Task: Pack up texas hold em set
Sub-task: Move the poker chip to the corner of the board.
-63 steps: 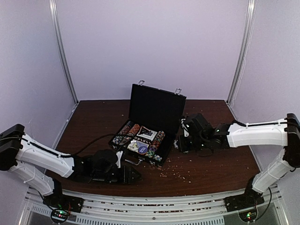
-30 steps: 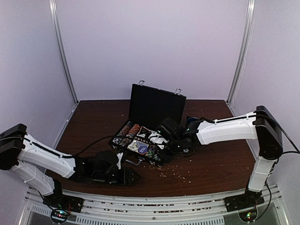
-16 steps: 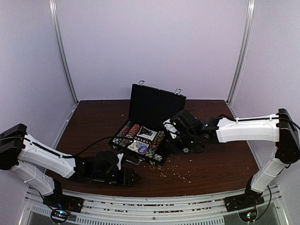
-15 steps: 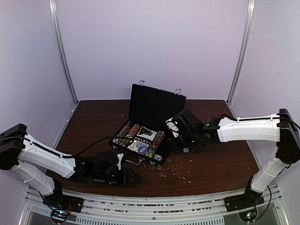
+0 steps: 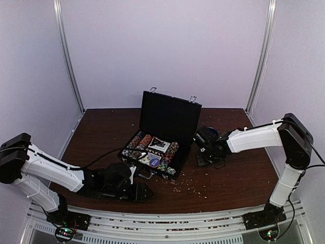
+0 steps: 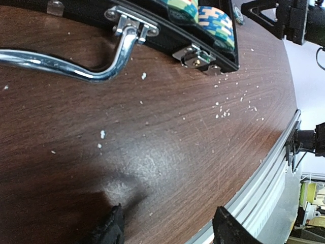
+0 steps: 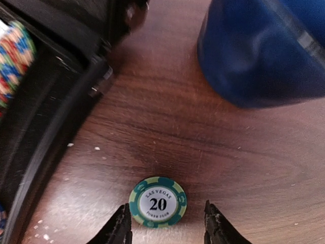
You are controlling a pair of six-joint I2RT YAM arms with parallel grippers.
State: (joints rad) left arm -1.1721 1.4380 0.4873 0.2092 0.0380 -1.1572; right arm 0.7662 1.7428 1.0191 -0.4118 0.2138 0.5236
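Note:
The black briefcase (image 5: 170,119) stands open mid-table, lid upright, with rows of striped poker chips (image 5: 169,154) and card decks in its tray. One green poker chip marked 20 (image 7: 158,202) lies flat on the wood just right of the case wall (image 7: 45,137). My right gripper (image 7: 165,227) hovers low over that chip, open, a fingertip on each side and neither touching it. My left gripper (image 6: 170,230) rests open over bare wood in front of the case, near its silver handle (image 6: 76,63) and a latch (image 6: 195,56). No dice show.
A dark blue cup (image 7: 264,51) stands just beyond the chip, close to the right gripper. White crumbs (image 5: 190,185) are scattered on the brown table in front of the case. The table's metal front edge (image 6: 264,173) runs close to the left gripper.
The right gripper has pulled back from over the case's right chip row to the table beside it and has opened, now straddling the green chip. The left arm has not moved.

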